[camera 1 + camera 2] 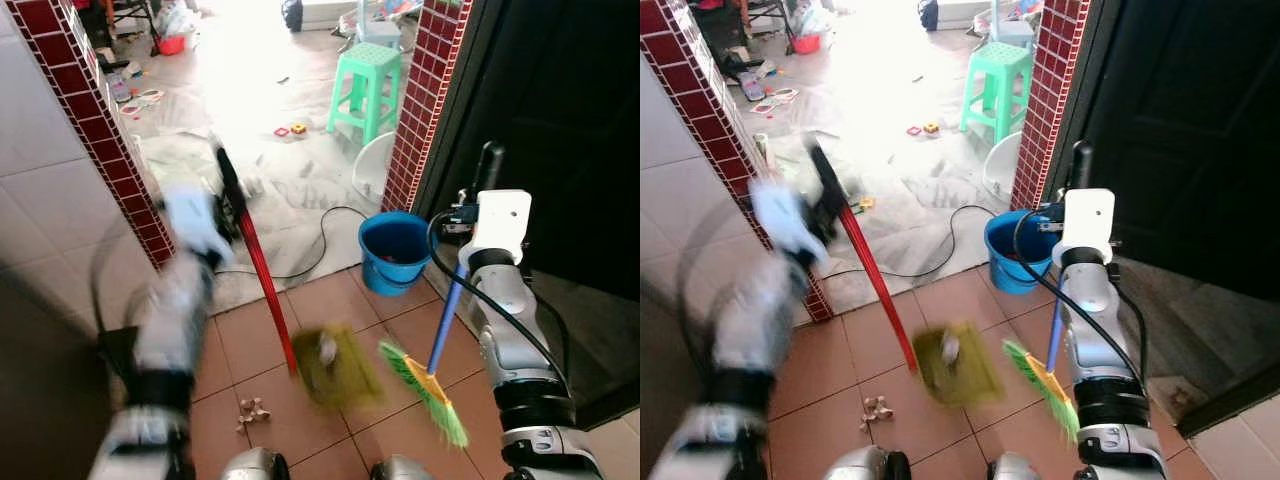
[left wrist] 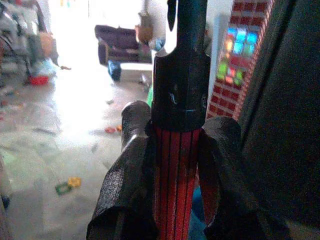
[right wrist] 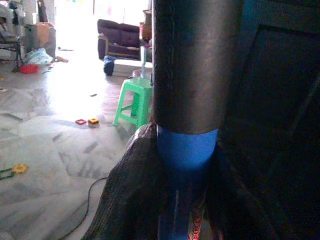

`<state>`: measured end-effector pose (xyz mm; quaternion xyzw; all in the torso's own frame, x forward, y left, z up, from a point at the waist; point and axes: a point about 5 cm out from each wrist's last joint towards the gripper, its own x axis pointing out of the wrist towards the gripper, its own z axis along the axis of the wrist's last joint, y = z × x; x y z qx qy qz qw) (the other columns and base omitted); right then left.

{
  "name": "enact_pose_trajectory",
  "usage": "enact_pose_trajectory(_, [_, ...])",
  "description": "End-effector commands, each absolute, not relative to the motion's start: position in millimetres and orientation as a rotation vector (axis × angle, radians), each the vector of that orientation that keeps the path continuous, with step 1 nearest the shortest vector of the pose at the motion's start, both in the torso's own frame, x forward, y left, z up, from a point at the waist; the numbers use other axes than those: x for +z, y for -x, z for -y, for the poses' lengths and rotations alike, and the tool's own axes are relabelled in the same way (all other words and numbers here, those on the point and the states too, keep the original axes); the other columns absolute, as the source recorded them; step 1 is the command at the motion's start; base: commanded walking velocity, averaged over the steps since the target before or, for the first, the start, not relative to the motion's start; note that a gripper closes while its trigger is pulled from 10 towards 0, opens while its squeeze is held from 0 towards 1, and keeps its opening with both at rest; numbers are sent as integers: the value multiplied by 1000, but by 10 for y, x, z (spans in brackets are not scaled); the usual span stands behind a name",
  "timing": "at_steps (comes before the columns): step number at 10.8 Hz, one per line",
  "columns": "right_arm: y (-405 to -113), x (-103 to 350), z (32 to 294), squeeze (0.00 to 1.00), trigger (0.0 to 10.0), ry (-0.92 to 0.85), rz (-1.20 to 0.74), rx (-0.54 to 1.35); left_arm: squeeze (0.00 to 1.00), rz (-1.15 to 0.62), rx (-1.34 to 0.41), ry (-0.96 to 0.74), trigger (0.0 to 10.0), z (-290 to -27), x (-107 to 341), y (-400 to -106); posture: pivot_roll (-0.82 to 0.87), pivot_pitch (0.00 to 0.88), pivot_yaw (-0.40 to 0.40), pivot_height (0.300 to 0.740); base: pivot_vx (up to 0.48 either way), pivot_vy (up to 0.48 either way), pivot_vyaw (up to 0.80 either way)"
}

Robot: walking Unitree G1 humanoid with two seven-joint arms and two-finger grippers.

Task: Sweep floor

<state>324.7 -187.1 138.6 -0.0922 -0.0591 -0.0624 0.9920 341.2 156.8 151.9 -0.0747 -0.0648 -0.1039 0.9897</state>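
Floor [image 1: 330, 420]: terracotta tiles under the robot; pale marbled paving lies past the blue bucket, toward the bright room.
Red-tile pillars [image 1: 85, 110]: one on each side of the opening, the right one directly behind the blue bucket.
Green stool [image 1: 365, 85]: well beyond the blue bucket, on the pale paving.
Blue bucket [image 1: 393, 250]: landmark; stands at the tile edge beside the right pillar, a black cable [image 1: 320, 235] curving just to its left.
Dustpan [image 1: 335, 365]: olive pan on a red handle, on the tiles near and left of the bucket; blurred.
Broom [image 1: 425, 385]: blue handle, green bristles, just in front of the bucket, bristles at the tiles.
Left pincer [image 2: 172, 165]: clamped on the red dustpan handle.
Right pincer [image 3: 185, 200]: clamped on the blue broom handle below its black grip.
Debris [image 1: 252, 410]: small pale crumbs on the tiles, left of the dustpan, well apart from the bucket.
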Motion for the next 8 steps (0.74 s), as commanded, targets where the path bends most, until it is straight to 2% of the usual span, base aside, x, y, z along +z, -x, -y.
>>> enact_pose_trajectory(1, [-3276,1490,1839,0,10000,204,169,-115,0,198,-192,182,10000,-1628,1681,-3477,-75,0,64,740,0,0,0])
enact_pose_trajectory(3, [-3268,1364,1909,0,10000,246,107,-135,0,225,-173,196,10000,-1688,1798,-3579,-78,0,59,740,0,0,0])
enact_pose_trajectory(5, [-3263,1333,1919,0,10000,252,95,-142,0,179,-148,153,10000,-1713,1661,-3604,-88,0,65,740,0,0,-800])
enact_pose_trajectory(7, [-3288,1358,1851,0,10000,242,114,-118,0,129,-164,60,10000,-1674,1476,-3577,-88,0,64,740,0,0,0])
enact_pose_trajectory(8, [-3300,1370,1802,0,10000,233,124,-99,0,115,-195,73,10000,-1664,1448,-3569,-83,0,61,740,0,0,0])
